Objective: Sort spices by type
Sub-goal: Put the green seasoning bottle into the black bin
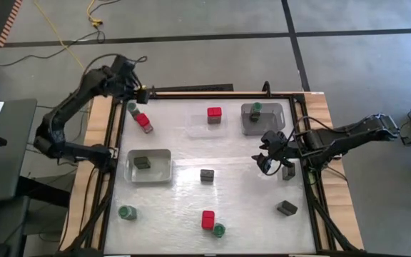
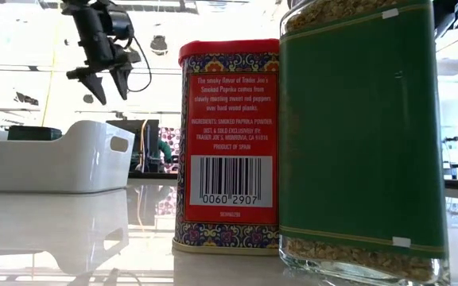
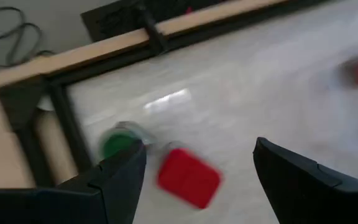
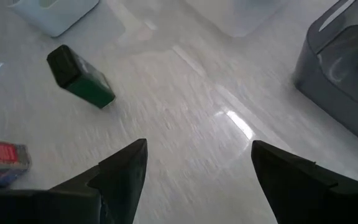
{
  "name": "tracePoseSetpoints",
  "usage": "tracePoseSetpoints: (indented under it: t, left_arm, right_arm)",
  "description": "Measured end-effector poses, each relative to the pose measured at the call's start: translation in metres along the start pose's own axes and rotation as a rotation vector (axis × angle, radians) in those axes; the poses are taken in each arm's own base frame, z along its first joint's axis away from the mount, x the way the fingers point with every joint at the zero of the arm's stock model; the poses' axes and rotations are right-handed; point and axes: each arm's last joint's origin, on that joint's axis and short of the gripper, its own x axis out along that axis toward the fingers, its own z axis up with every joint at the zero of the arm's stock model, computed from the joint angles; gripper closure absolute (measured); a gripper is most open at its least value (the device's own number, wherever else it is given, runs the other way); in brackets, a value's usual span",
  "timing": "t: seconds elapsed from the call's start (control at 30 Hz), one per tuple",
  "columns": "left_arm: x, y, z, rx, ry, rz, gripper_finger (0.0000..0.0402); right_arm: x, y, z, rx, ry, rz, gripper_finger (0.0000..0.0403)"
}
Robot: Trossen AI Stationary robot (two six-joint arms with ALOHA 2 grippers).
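Observation:
The spices are red square blocks, green-lidded jars and dark tins spread over the white table. My left gripper (image 1: 140,98) (image 3: 197,149) hangs open in the air at the far left corner, above a green jar (image 1: 131,107) (image 3: 118,143) and a red block (image 1: 143,121) (image 3: 188,177) that stand side by side on the table. The low view shows it raised and open (image 2: 102,78). My right gripper (image 1: 266,158) (image 4: 197,146) is open over bare table right of centre. A dark tin (image 1: 206,175) (image 4: 79,78) lies farther to its left.
A clear tray (image 1: 195,128) holds a red block (image 1: 214,114). A grey tray (image 1: 271,123) holds a green jar (image 1: 255,108), and a white tray (image 1: 161,171) (image 2: 54,155) a dark tin (image 1: 143,163). Loose: tins (image 1: 287,172) (image 1: 287,208), jar (image 1: 126,213), red block (image 1: 207,219) (image 2: 229,143) beside jar (image 1: 219,230) (image 2: 364,135).

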Motion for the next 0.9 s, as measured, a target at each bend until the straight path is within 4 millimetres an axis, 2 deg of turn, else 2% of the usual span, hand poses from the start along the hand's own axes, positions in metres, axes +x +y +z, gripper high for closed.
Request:
tracePoseSetpoints:
  t: [0.13,0.33,0.57,0.9]
  left_arm:
    - [0.005,0.001,0.013,0.183,0.11,0.068,0.0116]
    - [0.033,0.002,0.016,0.373,0.314,0.109,0.0116]
    - [0.063,0.006,0.019,0.427,0.457,0.114,0.0116]
    - [0.079,0.017,0.024,0.451,0.488,0.13,0.0116]
  right_arm:
    - [0.002,-0.004,0.004,0.037,-0.008,-0.019,0.0088]
    - [0.004,-0.009,0.008,0.068,-0.018,-0.043,0.0088]
    - [0.005,-0.011,0.01,0.078,-0.022,-0.053,0.0088]
    - [0.005,-0.011,0.01,0.082,-0.024,-0.055,0.0088]
